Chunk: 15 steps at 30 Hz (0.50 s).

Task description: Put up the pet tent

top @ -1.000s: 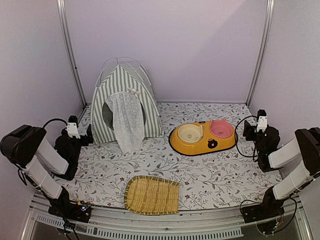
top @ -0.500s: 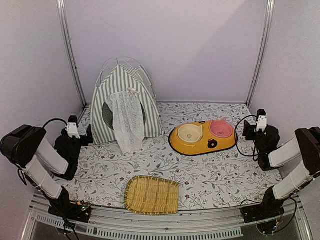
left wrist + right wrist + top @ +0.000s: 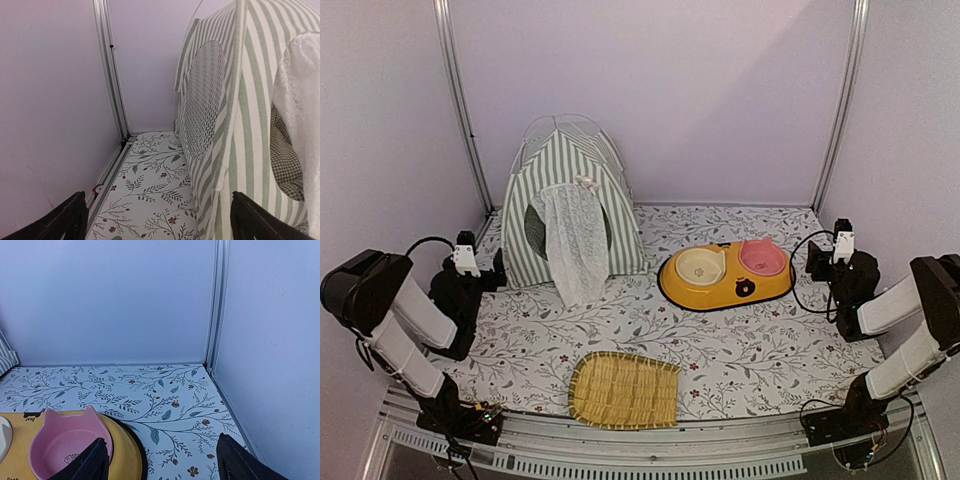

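The pet tent (image 3: 570, 200) stands upright at the back left of the table, grey-green and white striped, with its white lace curtain (image 3: 572, 245) hanging over the door. In the left wrist view the tent (image 3: 240, 125) fills the right side, with a round mesh window (image 3: 202, 100) and a checked cushion (image 3: 287, 167) showing inside. My left gripper (image 3: 485, 270) is open and empty, just left of the tent's front corner; its midpoint lies low in the left wrist view (image 3: 157, 227). My right gripper (image 3: 820, 262) is open and empty beside the feeder, its midpoint low in the right wrist view (image 3: 160, 465).
A yellow feeder (image 3: 725, 275) with a cream bowl and a pink bowl (image 3: 65, 445) sits at centre right. A woven bamboo tray (image 3: 623, 390) lies at the front centre. Metal frame posts (image 3: 110, 75) and lilac walls close in the floral-patterned table (image 3: 770, 340).
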Each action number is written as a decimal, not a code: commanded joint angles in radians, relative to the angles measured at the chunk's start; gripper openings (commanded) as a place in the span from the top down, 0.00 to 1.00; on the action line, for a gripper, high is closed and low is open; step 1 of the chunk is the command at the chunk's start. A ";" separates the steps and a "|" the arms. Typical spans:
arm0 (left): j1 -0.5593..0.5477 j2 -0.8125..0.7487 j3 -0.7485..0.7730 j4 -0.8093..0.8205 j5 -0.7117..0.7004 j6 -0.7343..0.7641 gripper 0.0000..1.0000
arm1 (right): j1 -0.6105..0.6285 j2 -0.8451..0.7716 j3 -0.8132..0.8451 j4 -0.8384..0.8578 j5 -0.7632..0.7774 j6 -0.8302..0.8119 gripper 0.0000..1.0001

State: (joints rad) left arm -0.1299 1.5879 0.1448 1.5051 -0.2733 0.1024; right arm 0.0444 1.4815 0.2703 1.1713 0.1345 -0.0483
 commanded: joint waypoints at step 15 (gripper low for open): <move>0.030 -0.020 0.046 -0.061 0.007 -0.017 0.00 | -0.013 0.013 0.033 -0.021 -0.027 0.013 0.01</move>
State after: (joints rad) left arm -0.1146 1.5818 0.1783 1.4620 -0.2726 0.0948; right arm 0.0376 1.4872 0.2840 1.1591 0.1200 -0.0448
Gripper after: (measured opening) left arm 0.994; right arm 0.989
